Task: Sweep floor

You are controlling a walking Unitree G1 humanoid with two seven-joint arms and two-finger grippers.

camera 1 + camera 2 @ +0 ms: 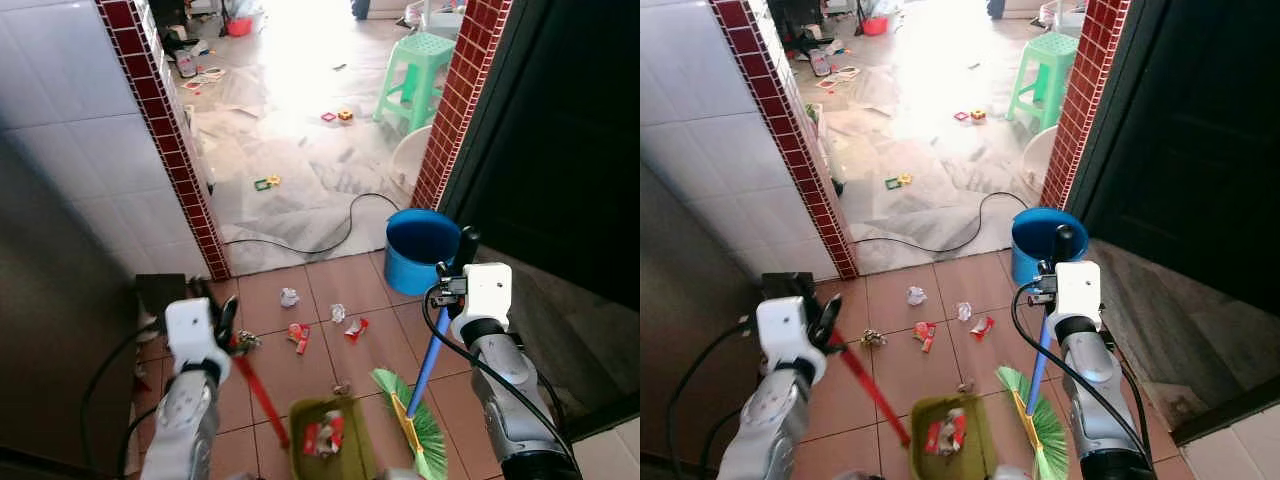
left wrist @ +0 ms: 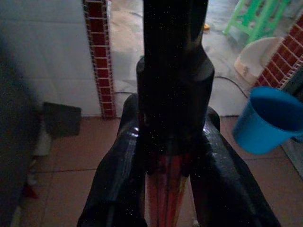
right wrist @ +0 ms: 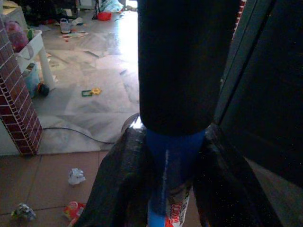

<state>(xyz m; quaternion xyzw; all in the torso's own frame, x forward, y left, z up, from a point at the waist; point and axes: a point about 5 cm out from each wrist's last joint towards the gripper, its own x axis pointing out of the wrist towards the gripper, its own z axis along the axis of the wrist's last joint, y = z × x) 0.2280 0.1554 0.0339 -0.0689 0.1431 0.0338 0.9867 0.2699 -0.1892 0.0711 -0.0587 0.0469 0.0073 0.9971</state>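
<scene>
My right gripper (image 1: 446, 292) is shut on the blue handle (image 1: 430, 358) of a broom whose green bristles (image 1: 415, 422) rest on the terracotta tiles near my feet. The blue handle (image 3: 171, 170) runs between the two black fingers (image 3: 113, 189) in the right wrist view. My left gripper (image 1: 228, 335) is shut on the red handle (image 1: 262, 398) of an olive dustpan (image 1: 330, 440), which lies on the floor with red wrappers inside. Loose litter lies ahead of the pan: a white paper ball (image 1: 289, 297), a red wrapper (image 1: 298, 336), another red-and-white scrap (image 1: 355, 328).
A blue bucket (image 1: 418, 250) stands by the right brick pillar (image 1: 458, 100). A black cable (image 1: 330, 240) crosses the doorway. Beyond it are a green stool (image 1: 415, 70), small toys (image 1: 266, 182) and more clutter. A white tiled wall (image 1: 70, 150) lies left, a dark door right.
</scene>
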